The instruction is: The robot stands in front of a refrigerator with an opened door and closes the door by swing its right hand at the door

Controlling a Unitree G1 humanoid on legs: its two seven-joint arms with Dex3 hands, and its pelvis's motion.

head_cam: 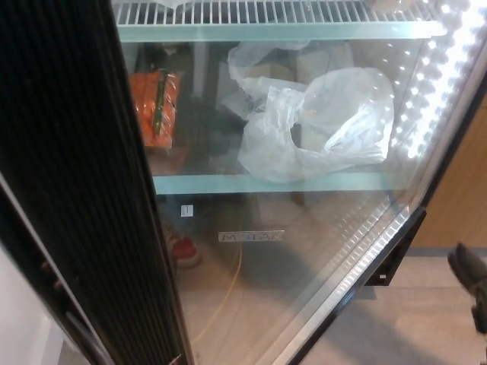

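The right hand (472,285) shows only at the picture's right edge; whether it is spread or closed, I cannot tell. Left of it, apart, stands the refrigerator's glass door (319,251), black-framed, lit by LEDs.

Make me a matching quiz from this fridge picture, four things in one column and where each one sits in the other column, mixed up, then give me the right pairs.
Things:
1. orange packet
2. clear plastic bag
3. right hand
4. white wire shelf

Places:
A. at the picture's right edge, beyond the door's lower corner
B. along the top of the picture
C. left side of the glass shelf
D. middle to right of the glass shelf

Pairs: 1-C, 2-D, 3-A, 4-B
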